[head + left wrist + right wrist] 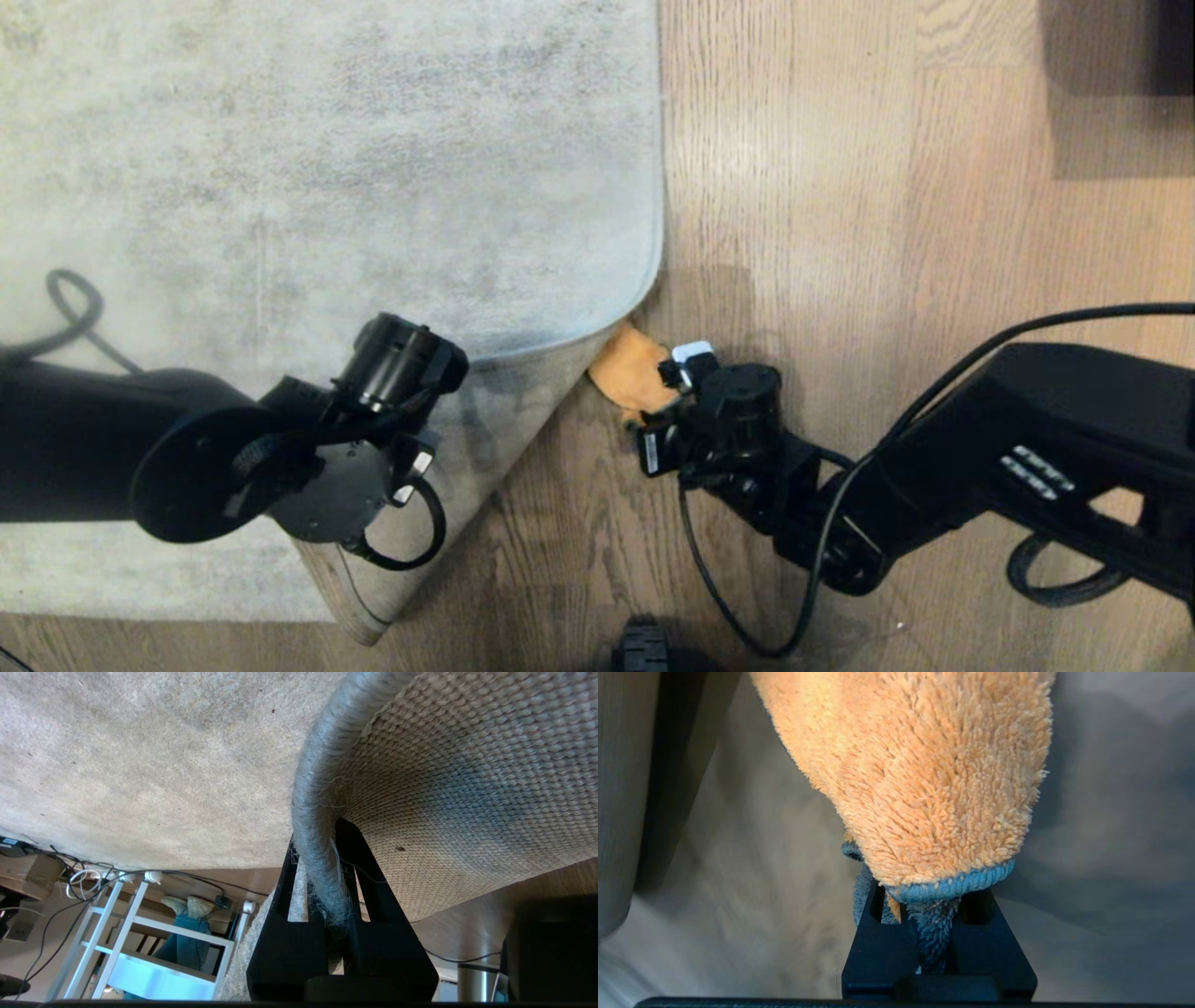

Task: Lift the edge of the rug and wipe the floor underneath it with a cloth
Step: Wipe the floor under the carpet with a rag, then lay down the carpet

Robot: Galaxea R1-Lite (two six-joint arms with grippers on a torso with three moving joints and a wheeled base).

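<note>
1. Two arms are in the head view: the left gripper point(322, 877) sits over the near corner of the rug and the right gripper point(920, 910) is out on the floor point(840, 187) beside it.
2. Left jaws are clamped on the rug edge point(317, 826), which is pinched right between the fingers point(369, 872). That corner is peeled up and folded so the woven tan backing point(467, 788) faces out.
3. Right jaws are clamped on the cloth point(630, 369). It's an orange fuzzy rag with a blue trim, bunched at the fingertips.
4. From the head view the cloth pokes in at the mouth of the lifted flap, touching the rug's curved border, with the floor under it.
5. Stuff around: a black cable point(75, 317) loops across the rug on the left, another cable point(747, 597) trails off the right arm, and a dark thing point(1120, 84) stands at the far right.
6. The left wrist view also catches a white shelf frame point(131, 947) and someone's jeans-clad legs point(187, 938) in the background.
</note>
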